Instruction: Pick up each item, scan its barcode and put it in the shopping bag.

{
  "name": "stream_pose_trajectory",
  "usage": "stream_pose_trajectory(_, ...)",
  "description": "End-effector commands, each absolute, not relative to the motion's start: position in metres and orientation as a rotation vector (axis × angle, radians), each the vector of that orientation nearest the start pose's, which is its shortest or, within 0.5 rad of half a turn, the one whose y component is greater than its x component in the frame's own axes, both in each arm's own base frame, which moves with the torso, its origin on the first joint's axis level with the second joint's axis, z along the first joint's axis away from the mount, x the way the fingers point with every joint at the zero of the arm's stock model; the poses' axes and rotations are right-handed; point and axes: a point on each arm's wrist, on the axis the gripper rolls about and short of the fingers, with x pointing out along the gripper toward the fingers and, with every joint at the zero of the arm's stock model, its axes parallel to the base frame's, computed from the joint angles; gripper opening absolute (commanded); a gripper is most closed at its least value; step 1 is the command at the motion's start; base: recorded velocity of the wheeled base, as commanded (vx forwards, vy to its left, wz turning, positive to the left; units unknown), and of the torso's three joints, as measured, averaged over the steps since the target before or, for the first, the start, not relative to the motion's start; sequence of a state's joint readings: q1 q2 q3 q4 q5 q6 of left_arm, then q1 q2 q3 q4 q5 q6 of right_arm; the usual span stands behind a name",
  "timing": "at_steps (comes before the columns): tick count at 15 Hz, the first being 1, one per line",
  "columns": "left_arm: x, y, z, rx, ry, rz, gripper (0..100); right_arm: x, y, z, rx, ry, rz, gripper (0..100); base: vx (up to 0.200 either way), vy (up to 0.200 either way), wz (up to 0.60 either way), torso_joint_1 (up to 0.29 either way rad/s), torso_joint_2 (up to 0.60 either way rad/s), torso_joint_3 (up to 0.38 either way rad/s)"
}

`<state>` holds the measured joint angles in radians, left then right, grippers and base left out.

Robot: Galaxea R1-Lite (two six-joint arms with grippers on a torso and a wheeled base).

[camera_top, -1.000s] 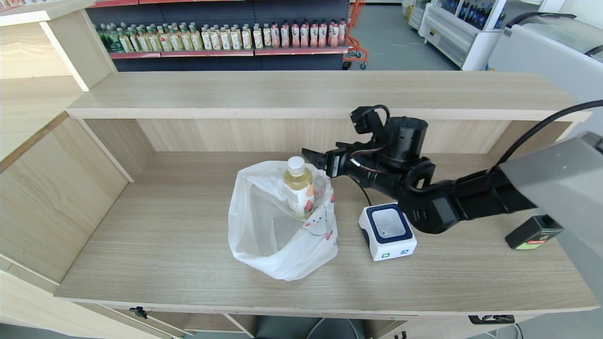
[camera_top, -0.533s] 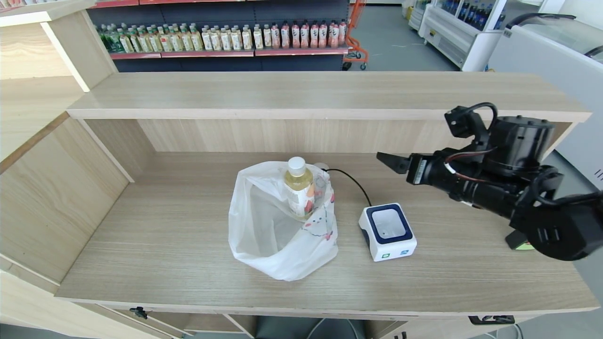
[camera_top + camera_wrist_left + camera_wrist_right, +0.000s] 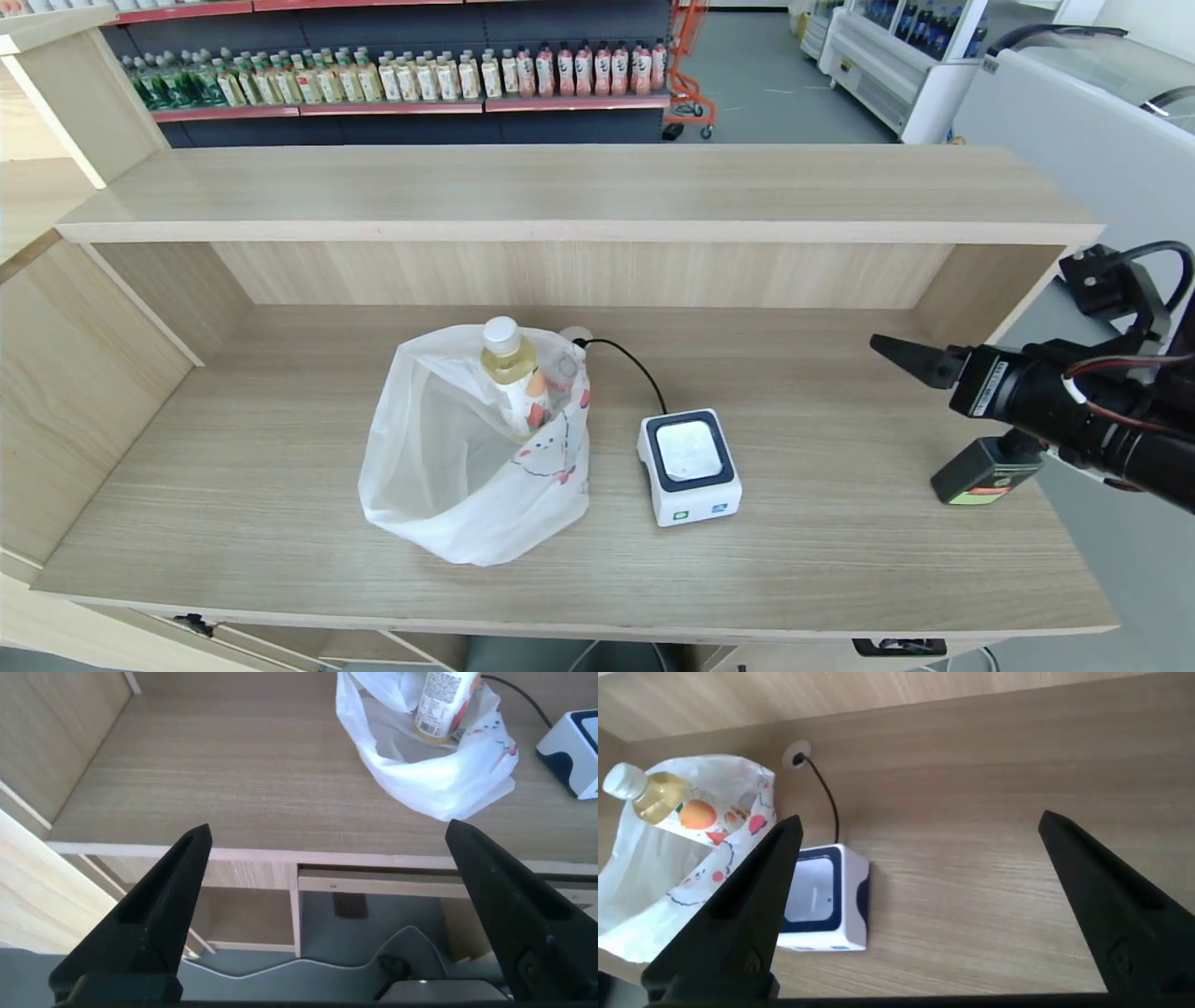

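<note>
A white shopping bag (image 3: pixel 467 467) stands open on the wooden counter (image 3: pixel 280 467), left of centre. A bottle of yellow drink with a white cap (image 3: pixel 509 366) stands upright inside it. The white and blue barcode scanner (image 3: pixel 689 464) sits just right of the bag, its cable running to the back. A dark box with a green and red label (image 3: pixel 980 471) lies near the counter's right edge. My right gripper (image 3: pixel 901 357) hangs open above the right end, next to that box, holding nothing. My left gripper (image 3: pixel 327 835) is open in front of the counter's front edge, below the bag (image 3: pixel 439 765).
A raised wooden ledge (image 3: pixel 579 191) runs along the back of the counter, with side walls at both ends. A drawer front (image 3: pixel 374 887) shows under the front edge. Bare counter lies between the scanner (image 3: pixel 822 910) and the right end.
My right arm has drawn back from the bag's rim, passing over the scanner to the counter's right end. The head camera has also shifted, sliding the whole scene leftward.
</note>
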<state>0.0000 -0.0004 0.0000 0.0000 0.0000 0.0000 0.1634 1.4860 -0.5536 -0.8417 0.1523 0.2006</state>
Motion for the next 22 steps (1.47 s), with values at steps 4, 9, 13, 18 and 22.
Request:
stream_pose_trajectory(4,-0.023,0.0,0.075,-0.002,0.0,0.0,100,0.227,0.04,0.191,0.194,0.13,0.3,100,-0.05,0.0,0.0,0.001,0.0,-0.001)
stream_pose_trajectory(9,-0.023,0.0,0.075,0.0,0.0,0.0,100,0.221,0.032,0.174,0.116,0.18,0.267,100,-0.2,0.0,0.0,0.001,0.0,0.0)
stream_pose_trajectory(13,-0.023,0.0,0.075,0.0,0.0,0.0,100,0.225,0.011,0.163,0.036,0.212,0.176,100,-0.05,0.0,0.0,-0.002,0.0,0.003)
stream_pose_trajectory(18,-0.023,0.0,0.075,0.005,0.0,0.0,100,0.224,-0.006,0.159,0.005,0.227,0.106,100,0.0,-0.2,0.0,0.004,0.0,0.005)
stream_pose_trajectory(22,-0.023,0.0,0.075,0.003,0.0,0.0,100,0.221,-0.014,0.15,-0.074,0.26,0.081,100,0.0,-0.2,0.0,0.006,0.0,-0.001)
